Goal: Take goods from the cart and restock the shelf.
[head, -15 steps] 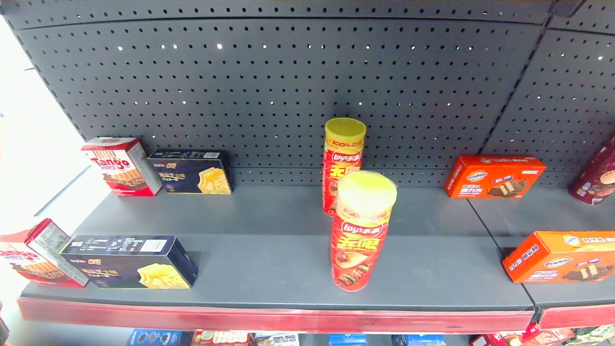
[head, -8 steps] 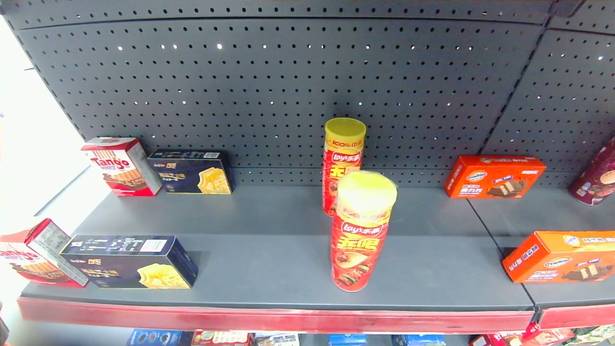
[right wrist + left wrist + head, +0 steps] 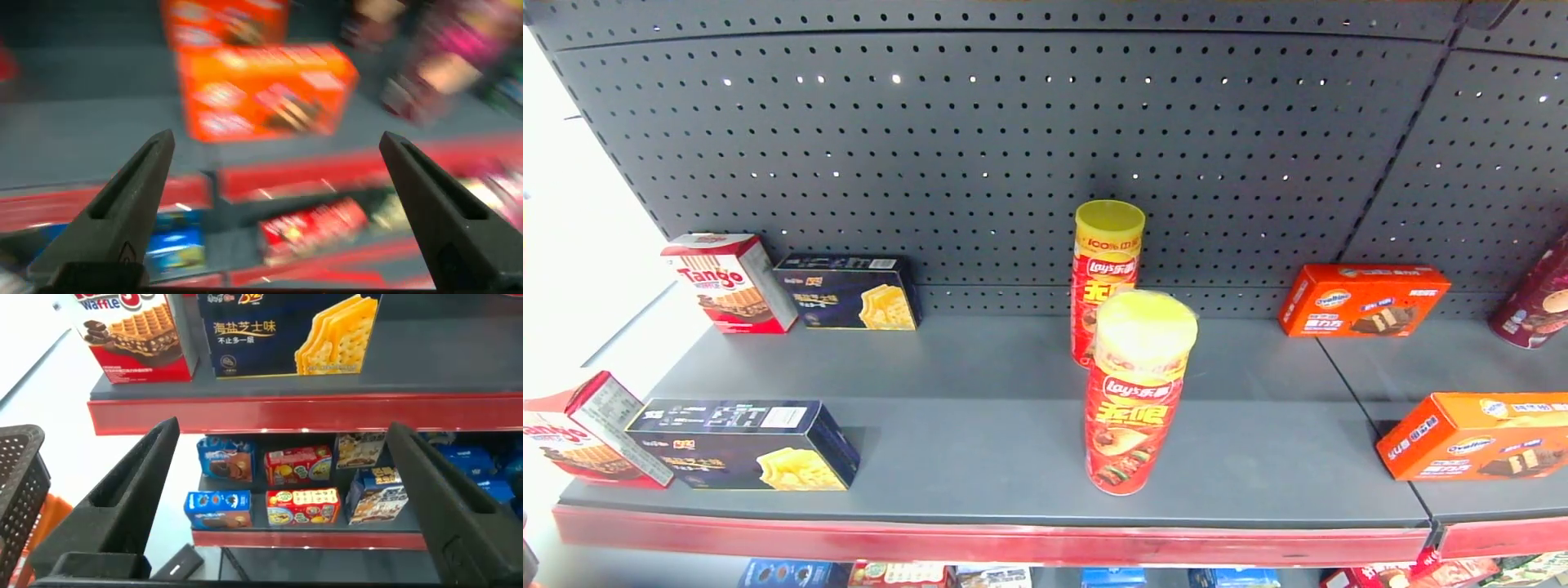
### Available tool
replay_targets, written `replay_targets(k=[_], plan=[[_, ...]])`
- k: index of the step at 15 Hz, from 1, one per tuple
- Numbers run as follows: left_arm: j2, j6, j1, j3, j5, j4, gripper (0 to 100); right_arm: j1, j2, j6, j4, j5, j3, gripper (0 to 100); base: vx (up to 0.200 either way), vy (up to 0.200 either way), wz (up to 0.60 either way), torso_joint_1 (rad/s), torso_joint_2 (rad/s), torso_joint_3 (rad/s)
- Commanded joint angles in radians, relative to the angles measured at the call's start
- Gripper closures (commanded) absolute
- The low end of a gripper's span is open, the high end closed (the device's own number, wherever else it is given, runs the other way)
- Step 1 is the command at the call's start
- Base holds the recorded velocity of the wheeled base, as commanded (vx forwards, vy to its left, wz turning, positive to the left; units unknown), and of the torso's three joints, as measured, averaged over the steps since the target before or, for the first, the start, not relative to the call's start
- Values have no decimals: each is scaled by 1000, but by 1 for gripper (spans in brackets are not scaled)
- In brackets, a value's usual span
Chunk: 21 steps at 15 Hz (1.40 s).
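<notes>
Two red chip cans with yellow lids stand on the grey shelf [image 3: 980, 441], one at the front [image 3: 1135, 394] and one behind it near the pegboard [image 3: 1104, 273]. My left gripper [image 3: 286, 506] is open and holds nothing; it hangs in front of the shelf's red edge [image 3: 310, 413], below a wafer box [image 3: 135, 331] and a dark blue cracker box [image 3: 286, 331]. My right gripper [image 3: 282, 208] is open too and holds nothing. It faces an orange chocolate box [image 3: 265, 86] on the shelf [image 3: 98, 131].
On the shelf's left stand two wafer boxes [image 3: 731, 282] and two dark blue cracker boxes [image 3: 747, 445]. Orange boxes [image 3: 1364, 298] and a dark red can [image 3: 1539, 298] sit at the right. A black basket's edge [image 3: 20, 486] is beside my left gripper. Lower shelves hold several small packs [image 3: 302, 490].
</notes>
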Motion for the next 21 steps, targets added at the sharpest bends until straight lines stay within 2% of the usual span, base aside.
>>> replay_targets(k=[1, 2, 5, 8, 10, 12, 21], plan=[[4, -4, 0, -1, 1, 1, 0, 174, 275, -97, -13, 145, -176, 0, 0, 0, 0, 0, 0, 0], [4, -6, 0, -1, 0, 1, 0, 277, 378, -145, -13, 154, -220, 0, 0, 0, 0, 0, 0, 0], [4, -10, 0, 1, 1, 0, 0, 481, 534, -145, -21, 123, -272, 0, 0, 0, 0, 0, 0, 0], [4, -10, 0, 1, 1, 0, 0, 627, 651, -146, -36, 67, -263, 0, 0, 0, 0, 0, 0, 0], [4, -13, 0, 1, 3, 0, 0, 687, 758, -149, -115, 39, -263, 0, 0, 0, 0, 0, 0, 0], [4, -15, 0, 1, 3, -2, 0, 710, 856, -149, -191, 13, -272, 0, 0, 0, 0, 0, 0, 0], [4, -20, 0, 1, 3, -2, 0, 802, 1105, -183, -202, -1, -400, 0, 0, 0, 0, 0, 0, 0]])
